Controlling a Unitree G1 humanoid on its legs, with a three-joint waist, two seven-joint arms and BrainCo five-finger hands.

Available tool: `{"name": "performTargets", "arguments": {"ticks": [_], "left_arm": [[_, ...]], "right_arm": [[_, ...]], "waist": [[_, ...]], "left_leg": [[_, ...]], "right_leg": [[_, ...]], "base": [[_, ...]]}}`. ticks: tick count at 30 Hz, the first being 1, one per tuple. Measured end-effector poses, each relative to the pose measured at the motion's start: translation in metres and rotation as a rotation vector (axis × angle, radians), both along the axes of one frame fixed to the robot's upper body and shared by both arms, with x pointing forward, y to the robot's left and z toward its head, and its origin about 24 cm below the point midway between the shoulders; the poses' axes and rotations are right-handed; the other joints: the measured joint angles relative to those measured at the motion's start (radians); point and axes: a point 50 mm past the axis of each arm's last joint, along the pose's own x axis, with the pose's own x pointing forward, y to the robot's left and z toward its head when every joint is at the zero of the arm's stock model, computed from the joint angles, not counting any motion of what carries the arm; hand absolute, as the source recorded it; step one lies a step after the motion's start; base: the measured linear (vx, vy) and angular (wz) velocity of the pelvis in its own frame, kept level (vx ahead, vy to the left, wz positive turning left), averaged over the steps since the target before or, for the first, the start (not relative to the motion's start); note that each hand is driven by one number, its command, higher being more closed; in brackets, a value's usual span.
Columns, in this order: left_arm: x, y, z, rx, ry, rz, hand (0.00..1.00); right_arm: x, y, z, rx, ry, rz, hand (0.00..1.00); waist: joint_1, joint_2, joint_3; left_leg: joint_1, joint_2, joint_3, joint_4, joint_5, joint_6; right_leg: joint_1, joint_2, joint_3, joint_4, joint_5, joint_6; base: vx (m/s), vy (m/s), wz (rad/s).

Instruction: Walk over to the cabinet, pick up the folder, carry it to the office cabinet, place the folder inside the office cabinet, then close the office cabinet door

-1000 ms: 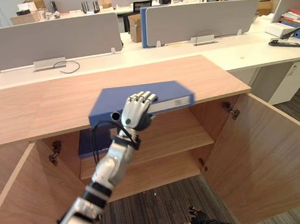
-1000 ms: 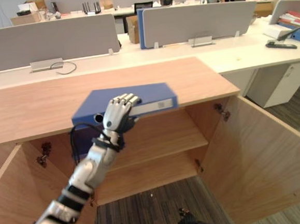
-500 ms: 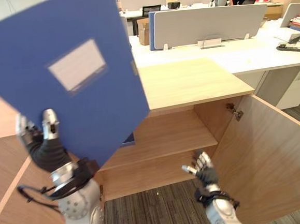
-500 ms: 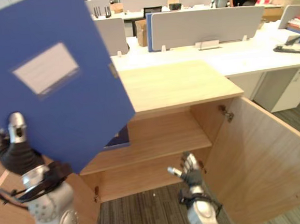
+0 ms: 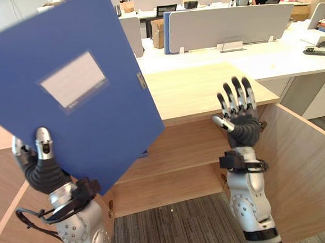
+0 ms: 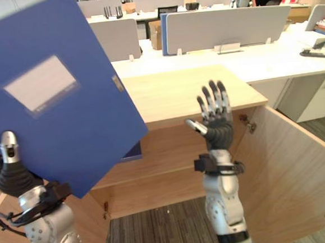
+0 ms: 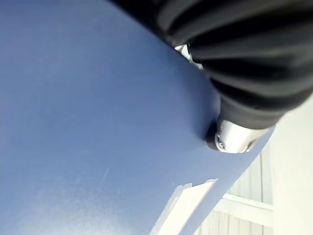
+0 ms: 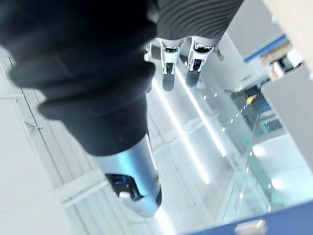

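High at the robot's left, the blue folder [image 5: 75, 89] stood tilted in the air, well above the open office cabinet [image 5: 205, 90] and not yet inside it. The left hand [image 5: 42, 167] gripped its lower corner, with the thumb [image 5: 43, 143] pressed on the front cover and the rest of the hand behind it. That pinch seemed chosen to keep the broad cover upright so it could be slid in edgewise. The right hand [image 5: 240, 121] hovered in front of the cabinet with its fingers [image 5: 236, 90] straight and spread, holding nothing, probably ready to steady the folder's free edge. Below, the shelf [image 5: 176, 151] lay bare across most of its width. The right door [image 5: 301, 167] hung wide open, leaving the way in clear. A pale label [image 5: 73, 82] sat on the cover; no writing on it could be read.
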Motion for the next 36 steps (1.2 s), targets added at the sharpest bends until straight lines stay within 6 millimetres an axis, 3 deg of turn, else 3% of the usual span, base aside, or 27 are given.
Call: {"name": "performTargets", "arguments": {"ticks": [6, 13, 20, 27, 31, 36], "left_arm": [[0.013, -0.014, -0.009, 0.052, 0.058, -0.149, 1.00], [0.018, -0.012, -0.018, 0.027, 0.093, -0.169, 1.00], [0.018, -0.009, -0.018, 0.032, 0.102, -0.175, 1.00], [0.018, -0.009, -0.019, 0.027, 0.107, -0.162, 1.00], [0.018, -0.007, -0.018, 0.040, 0.111, -0.134, 1.00], [0.016, -0.004, -0.018, 0.066, 0.115, -0.076, 1.00]], "right_arm": [[0.026, 0.057, 0.019, -0.138, -0.075, 0.311, 0.00], [0.053, 0.074, 0.018, -0.249, -0.007, 0.373, 0.00], [0.064, 0.088, 0.018, -0.450, -0.014, 0.280, 0.00], [0.062, 0.095, 0.021, -0.618, -0.096, 0.106, 0.00], [0.058, 0.100, 0.019, -0.658, -0.120, 0.056, 0.00], [0.050, 0.093, 0.014, -0.664, -0.120, -0.096, 0.00]], "waist": [[0.014, 0.000, 0.001], [0.022, 0.005, 0.005], [0.038, 0.019, 0.018], [0.039, 0.020, 0.019], [0.040, 0.021, 0.019], [0.044, 0.022, 0.020]], "left_leg": [[-0.011, -0.002, -0.009, 0.004, 0.006, 0.001], [-0.012, -0.002, -0.023, 0.004, 0.012, 0.003], [-0.013, -0.002, -0.025, 0.000, 0.018, 0.006], [-0.027, -0.002, -0.046, 0.000, 0.028, 0.005], [-0.027, -0.002, -0.051, 0.000, 0.032, 0.005], [-0.027, -0.002, -0.051, 0.000, 0.034, 0.007]], "right_leg": [[-0.005, 0.001, -0.007, 0.000, 0.002, 0.000], [0.001, 0.002, -0.021, 0.000, 0.003, -0.001], [0.000, 0.002, -0.024, 0.001, 0.007, -0.007], [-0.003, 0.005, -0.045, 0.001, 0.008, -0.008], [-0.001, 0.006, -0.050, 0.002, 0.008, -0.008], [0.000, 0.006, -0.050, 0.002, 0.010, -0.011]], "base": [[0.00, -0.005, 0.03], [-0.02, -0.008, 0.06], [-0.02, 0.002, 0.00], [-0.01, -0.010, 0.08], [-0.01, -0.005, 0.05], [0.00, 0.000, 0.00]]}}
